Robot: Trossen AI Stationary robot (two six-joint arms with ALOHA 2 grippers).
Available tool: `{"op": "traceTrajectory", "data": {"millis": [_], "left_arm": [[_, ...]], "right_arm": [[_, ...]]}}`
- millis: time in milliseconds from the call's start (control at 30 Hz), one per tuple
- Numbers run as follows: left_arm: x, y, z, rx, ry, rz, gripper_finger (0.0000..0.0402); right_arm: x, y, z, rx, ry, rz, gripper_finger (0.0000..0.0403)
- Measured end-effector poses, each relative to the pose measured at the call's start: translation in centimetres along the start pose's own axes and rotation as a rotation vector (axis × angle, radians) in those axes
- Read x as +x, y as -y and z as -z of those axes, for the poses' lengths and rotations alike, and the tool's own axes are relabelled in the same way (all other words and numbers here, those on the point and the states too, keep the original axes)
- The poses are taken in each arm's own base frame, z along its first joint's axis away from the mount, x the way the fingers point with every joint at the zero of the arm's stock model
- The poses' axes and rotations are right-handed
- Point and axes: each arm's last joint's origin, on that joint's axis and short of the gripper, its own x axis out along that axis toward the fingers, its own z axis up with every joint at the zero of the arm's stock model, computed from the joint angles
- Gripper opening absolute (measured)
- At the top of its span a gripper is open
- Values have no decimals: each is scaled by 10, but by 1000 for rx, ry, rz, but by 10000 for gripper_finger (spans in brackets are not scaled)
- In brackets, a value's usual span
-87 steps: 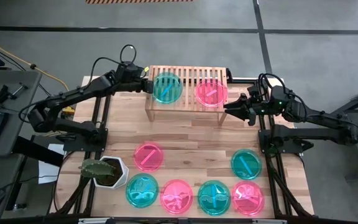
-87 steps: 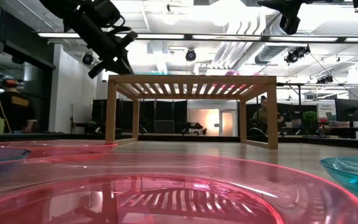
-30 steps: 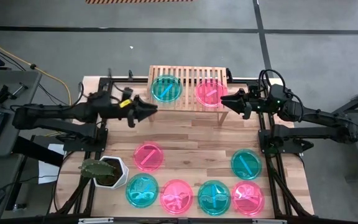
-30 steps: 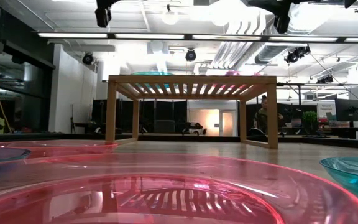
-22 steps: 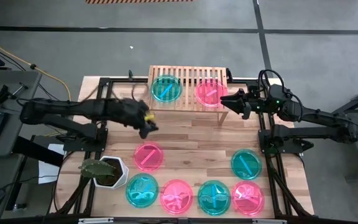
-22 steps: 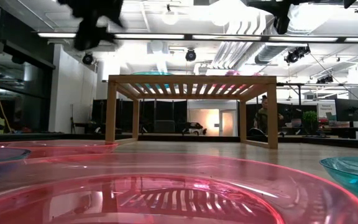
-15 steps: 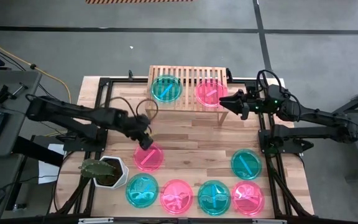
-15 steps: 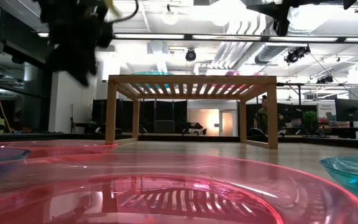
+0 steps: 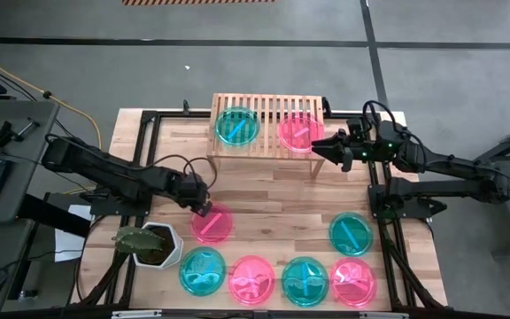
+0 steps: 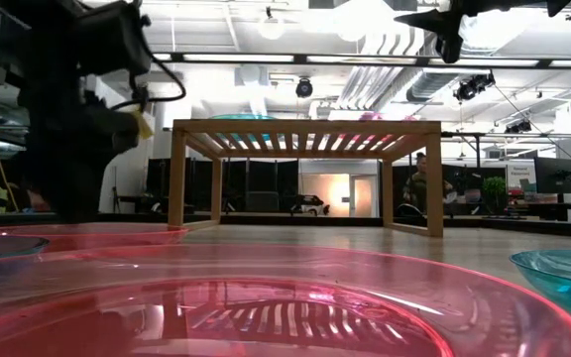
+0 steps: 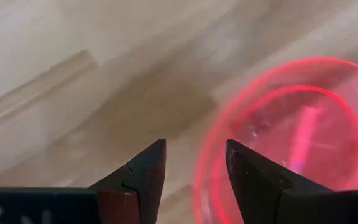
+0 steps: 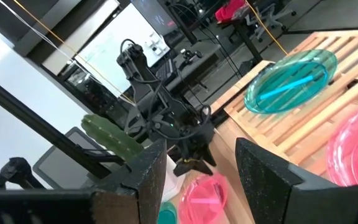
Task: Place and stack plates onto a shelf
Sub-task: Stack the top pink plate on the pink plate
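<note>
A teal plate (image 9: 237,126) and a pink plate (image 9: 300,131) lie side by side on the slatted top of the light-wood shelf (image 9: 268,105) at the table's far side. A single pink plate (image 9: 212,223) lies flat on the table left of the middle. My left gripper (image 9: 204,208) is open, points down and stands low over this plate's far-left rim (image 11: 205,167); I see no touch. My right gripper (image 9: 317,148) is open and empty, level, just right of the shelf's pink plate. In the low view the left arm (image 10: 77,109) is a dark shape at the left.
Several more plates lie near the front edge: teal (image 9: 203,271), pink (image 9: 252,279), teal (image 9: 305,281), pink (image 9: 353,282), and a teal one (image 9: 351,233) behind the last pink one. A white pot with a plant (image 9: 153,244) stands near the front left, close to my left arm.
My left gripper has swung from beside the shelf's left end toward the table's near edge and down, tipping to point down, and now stands over the lone pink plate's far-left rim. The plates have not moved.
</note>
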Motion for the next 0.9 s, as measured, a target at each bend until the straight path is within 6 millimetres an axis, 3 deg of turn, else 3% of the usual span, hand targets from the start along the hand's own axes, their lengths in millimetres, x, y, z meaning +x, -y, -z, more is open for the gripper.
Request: {"op": "traceTrajectory", "data": {"millis": [533, 633, 800, 900], "left_arm": [[15, -8, 7, -23, -31, 90, 150], [16, -8, 7, -23, -32, 99, 117], [13, -2, 5, 8, -46, 124, 14], [2, 7, 0, 42, -28, 180, 10]], "right_arm": [[0, 1, 1, 3, -15, 12, 177], [0, 1, 1, 3, -15, 12, 177], [0, 1, 2, 3, -16, 12, 177], [0, 1, 1, 3, -16, 12, 177]]}}
